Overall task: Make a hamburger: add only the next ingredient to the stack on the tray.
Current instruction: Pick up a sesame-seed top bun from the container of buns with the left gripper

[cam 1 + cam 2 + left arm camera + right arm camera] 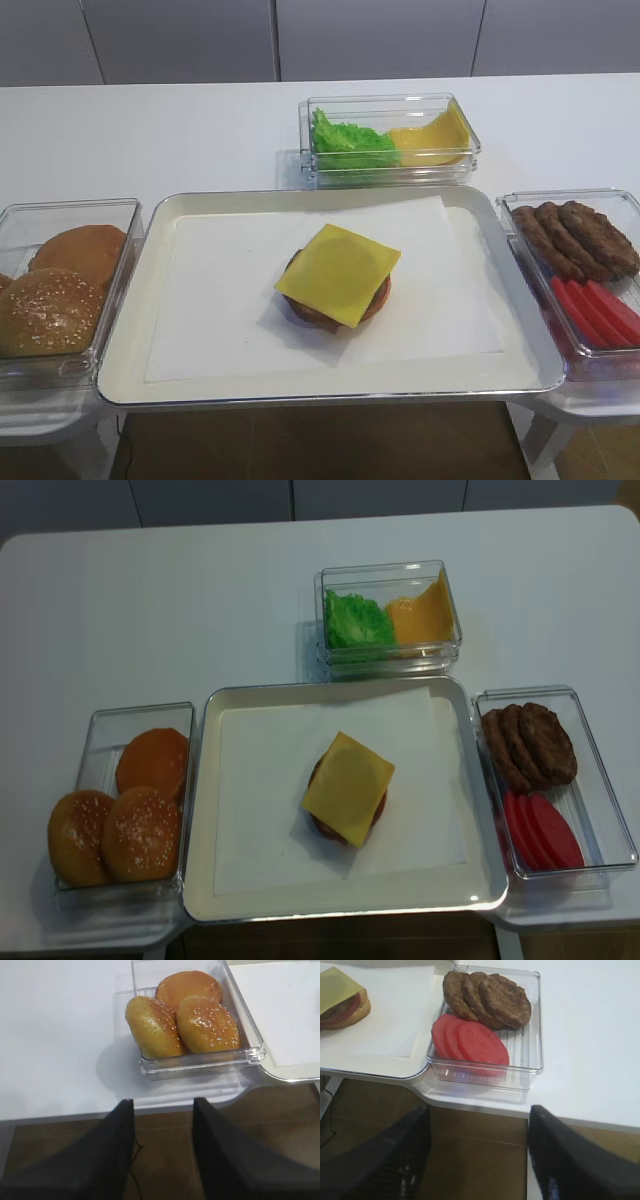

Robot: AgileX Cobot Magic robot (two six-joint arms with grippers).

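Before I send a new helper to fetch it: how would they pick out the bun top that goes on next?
Start at the big cream tray; the clear box left of it holds three buns. Take a seeded bun top at the front. Pale sesame seeds speckle its dome, unlike the smooth bun behind.

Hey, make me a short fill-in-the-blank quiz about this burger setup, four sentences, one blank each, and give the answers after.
1. The stack on the tray is topped by a square slice of ____.
2. The box of buns holds two sesame bun tops and one ____ bun without seeds.
3. Tomato slices share a box with three brown ____.
4. Lettuce lies in the box ____ the tray.

Missing words: cheese; smooth; patties; behind
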